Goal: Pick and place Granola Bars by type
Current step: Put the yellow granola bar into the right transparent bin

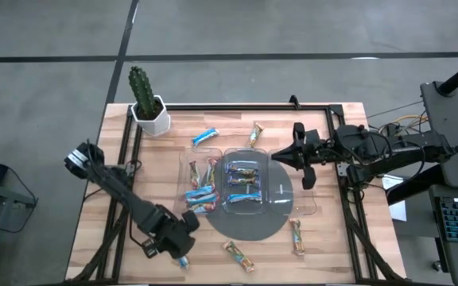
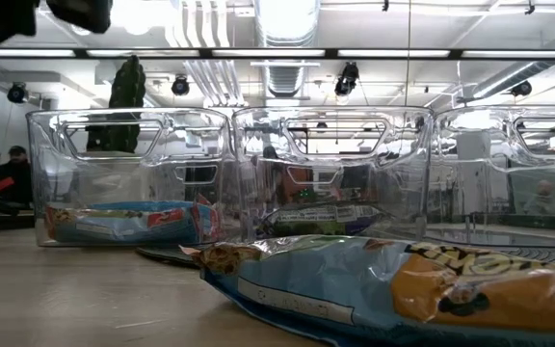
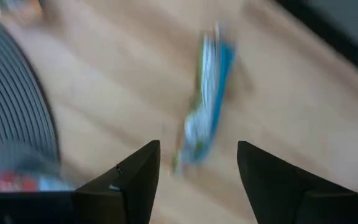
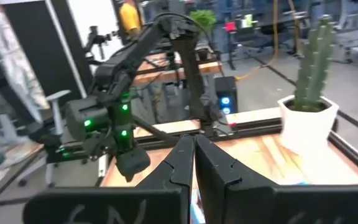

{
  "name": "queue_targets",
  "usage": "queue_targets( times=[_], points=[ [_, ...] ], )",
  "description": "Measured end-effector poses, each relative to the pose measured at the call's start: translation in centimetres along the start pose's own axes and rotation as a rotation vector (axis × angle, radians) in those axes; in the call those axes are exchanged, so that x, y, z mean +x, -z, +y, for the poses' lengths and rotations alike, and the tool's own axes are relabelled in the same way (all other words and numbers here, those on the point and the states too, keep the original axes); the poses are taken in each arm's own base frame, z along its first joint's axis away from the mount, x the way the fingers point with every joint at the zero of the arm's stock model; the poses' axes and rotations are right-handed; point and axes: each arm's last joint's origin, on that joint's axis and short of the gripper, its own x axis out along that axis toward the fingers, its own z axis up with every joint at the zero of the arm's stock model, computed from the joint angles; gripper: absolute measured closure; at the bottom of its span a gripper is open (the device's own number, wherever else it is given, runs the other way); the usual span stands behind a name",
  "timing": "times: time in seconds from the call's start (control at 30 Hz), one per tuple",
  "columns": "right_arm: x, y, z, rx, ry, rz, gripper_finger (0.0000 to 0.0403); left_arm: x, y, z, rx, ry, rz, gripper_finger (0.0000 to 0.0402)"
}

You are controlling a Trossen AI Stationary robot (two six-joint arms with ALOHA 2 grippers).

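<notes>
Several wrapped granola bars lie in a clear compartment tray (image 1: 286, 199): blue ones in its left compartment (image 1: 200, 195), and others in the middle one (image 1: 243, 183). Loose bars lie flat on the table: a blue one (image 1: 205, 137) and a gold one (image 1: 255, 135) far, two multicoloured ones (image 1: 296, 236) (image 1: 238, 256) near. My left gripper (image 1: 183, 251) is open just over a blue bar (image 3: 207, 99) near the table's near edge. The bar lies on the wood ahead of the fingers. My right gripper (image 1: 277, 156) is shut and empty, above the tray's far right corner.
The tray stands on a round grey mat (image 1: 249, 226). A cactus in a white pot (image 1: 148, 107) stands at the far left corner. A black frame (image 1: 237, 106) rims the table. In the low view one bar (image 2: 403, 289) lies close in front of the tray (image 2: 335, 173).
</notes>
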Motion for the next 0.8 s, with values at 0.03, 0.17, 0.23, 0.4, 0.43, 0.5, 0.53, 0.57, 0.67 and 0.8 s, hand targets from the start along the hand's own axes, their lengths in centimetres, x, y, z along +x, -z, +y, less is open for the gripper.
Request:
queue_targets(
  times=[0.03, 0.17, 0.23, 0.4, 0.43, 0.5, 0.53, 0.57, 0.67, 0.8],
  points=[
    [0.0, 0.0, 0.0, -0.002, -0.012, 0.003, 0.0394, 0.2, -0.4, -0.1, 0.005, -0.012, -0.034, 0.0204],
    [0.0, 0.0, 0.1, -0.040, -0.026, 0.005, 0.0394, 0.5, -1.6, -0.3, 0.029, -0.086, -0.123, 0.0204],
    [0.0, 0.0, 0.1, -0.045, -0.026, 0.005, 0.0394, 0.3, -1.9, -0.3, 0.028, -0.131, -0.124, 0.0204],
    [0.0, 0.0, 0.1, -0.045, -0.026, 0.005, 0.0394, -0.5, -2.2, 0.1, -0.020, -0.233, -0.123, 0.0204],
    [0.0, 0.0, 0.1, -0.045, -0.026, 0.005, 0.0394, -0.6, -2.3, 0.2, -0.032, -0.255, -0.127, 0.0204],
    [0.0, 0.0, 0.1, -0.044, -0.027, 0.006, 0.0394, -1.0, -2.5, 0.3, -0.044, -0.298, -0.128, 0.0204],
    [0.0, 0.0, 0.1, -0.044, -0.028, 0.006, 0.0394, -1.1, -2.6, 0.4, -0.046, -0.312, -0.129, 0.0204],
    [0.0, 0.0, 0.1, -0.043, -0.030, 0.006, 0.0394, -1.2, -2.6, 0.4, -0.048, -0.328, -0.127, 0.0204],
    [0.0, 0.0, 0.1, -0.041, -0.029, 0.006, 0.0394, -1.6, -2.5, 0.5, -0.054, -0.381, -0.094, 0.0204],
    [0.0, 0.0, 0.1, -0.041, -0.029, 0.005, 0.0394, -2.6, -1.8, 0.7, -0.129, -0.505, 0.002, 0.0204]
  ],
)
